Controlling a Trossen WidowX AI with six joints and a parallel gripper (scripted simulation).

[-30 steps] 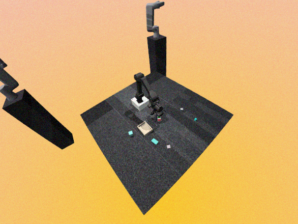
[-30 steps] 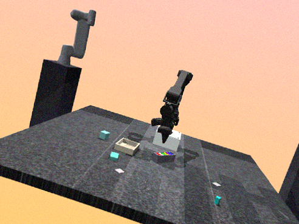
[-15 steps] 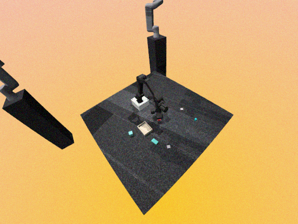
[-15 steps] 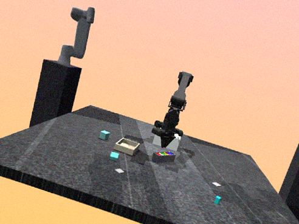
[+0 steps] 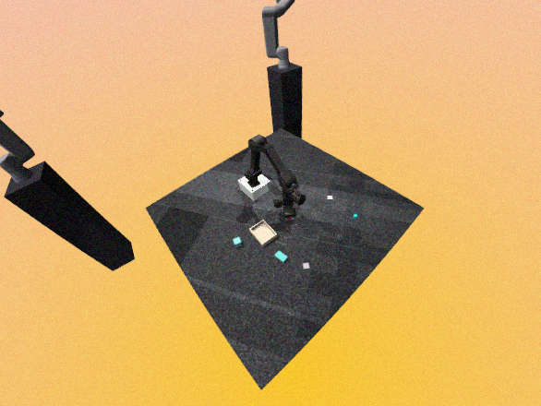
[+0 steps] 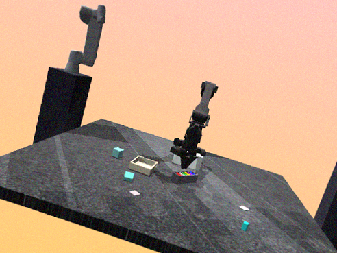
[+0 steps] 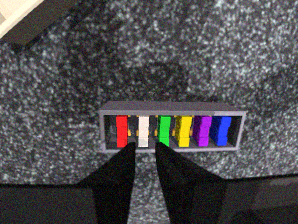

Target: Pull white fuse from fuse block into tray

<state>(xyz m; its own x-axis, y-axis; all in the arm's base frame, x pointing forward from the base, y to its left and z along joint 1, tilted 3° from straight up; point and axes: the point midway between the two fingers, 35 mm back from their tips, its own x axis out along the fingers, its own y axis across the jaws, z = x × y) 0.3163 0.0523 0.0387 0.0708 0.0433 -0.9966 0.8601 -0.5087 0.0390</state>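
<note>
Narrowly parted, empty black gripper (image 7: 145, 150) poised above seated white fuse (image 7: 143, 131) mid-worktop; extraction, transfer to beige tray (image 6: 143, 165) outstanding.

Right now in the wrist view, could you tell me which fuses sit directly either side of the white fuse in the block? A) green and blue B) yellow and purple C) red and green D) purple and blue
C: the white fuse stands between the red fuse and the green fuse in the fuse block.
</note>
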